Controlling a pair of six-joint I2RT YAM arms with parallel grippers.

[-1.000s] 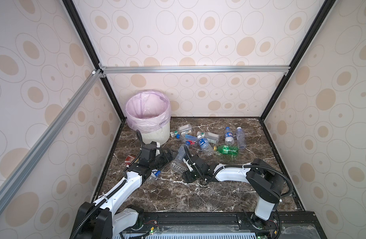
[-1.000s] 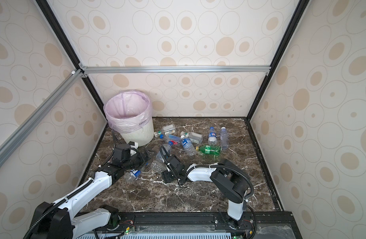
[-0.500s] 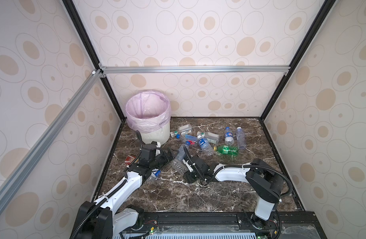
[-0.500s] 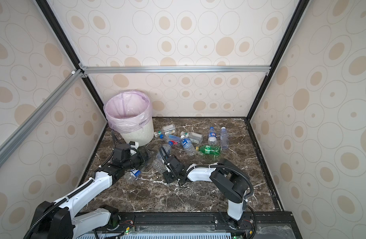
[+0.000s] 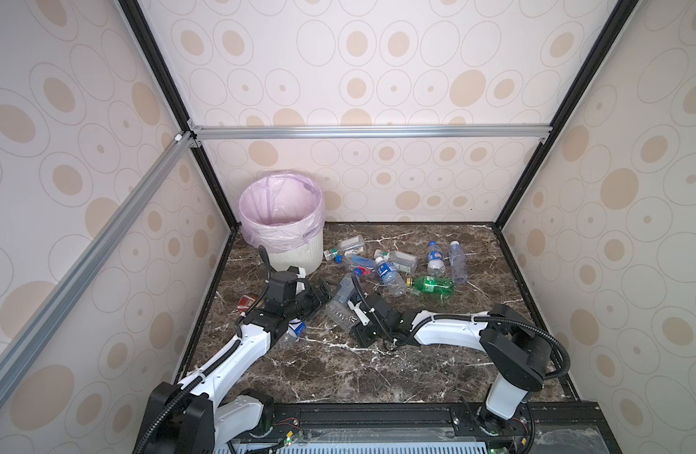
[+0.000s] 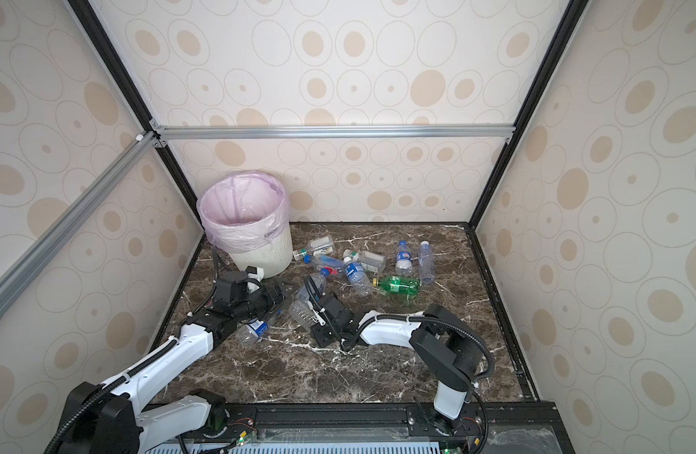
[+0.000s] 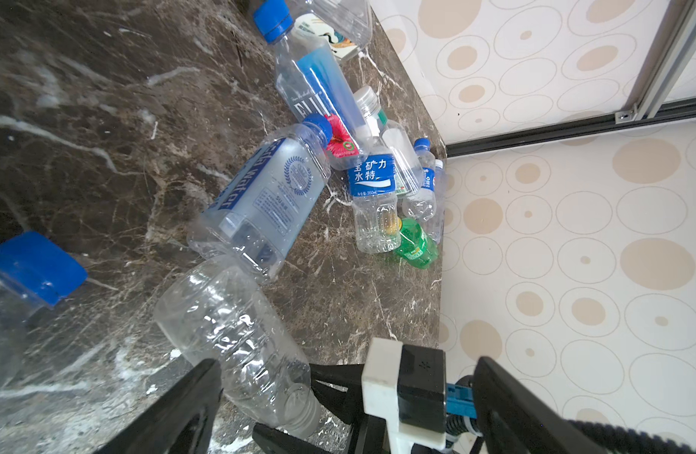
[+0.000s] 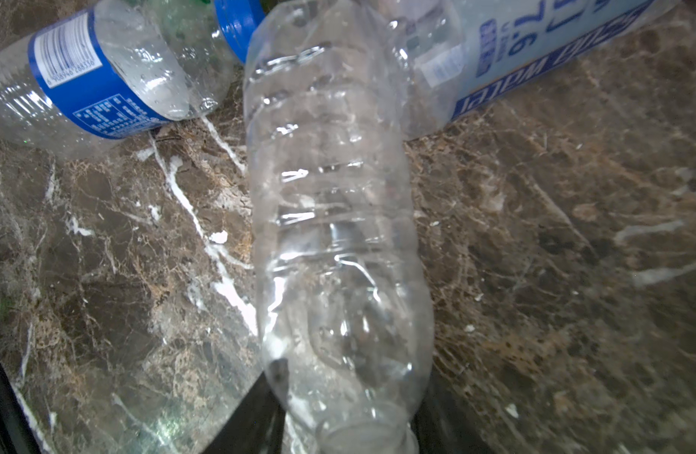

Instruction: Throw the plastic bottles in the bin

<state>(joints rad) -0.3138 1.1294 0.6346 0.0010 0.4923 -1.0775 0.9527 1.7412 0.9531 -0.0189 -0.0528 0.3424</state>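
Note:
A clear, capless, label-less bottle (image 5: 338, 312) (image 6: 301, 310) (image 8: 330, 220) lies on the marble floor between both arms. My right gripper (image 5: 352, 311) (image 8: 350, 428) is shut on its neck, one dark finger on each side. My left gripper (image 5: 323, 293) (image 7: 350, 412) stands wide open near the bottle's base, holding nothing. The bin (image 5: 299, 257) (image 6: 266, 261), cream with a pink bag, stands in the back left corner. Several more plastic bottles lie on the floor, among them a soda-water bottle (image 5: 345, 289) (image 7: 268, 204) and a green one (image 5: 433, 285) (image 7: 415, 245).
A blue-labelled bottle (image 5: 295, 330) (image 8: 83, 86) lies under my left forearm. A small red object (image 5: 246, 302) sits by the left wall. Bottles crowd the back middle of the floor (image 5: 378, 373). Patterned walls enclose three sides.
My right gripper's jaws have closed in on the clear bottle's neck. The left arm and the other bottles have stayed put.

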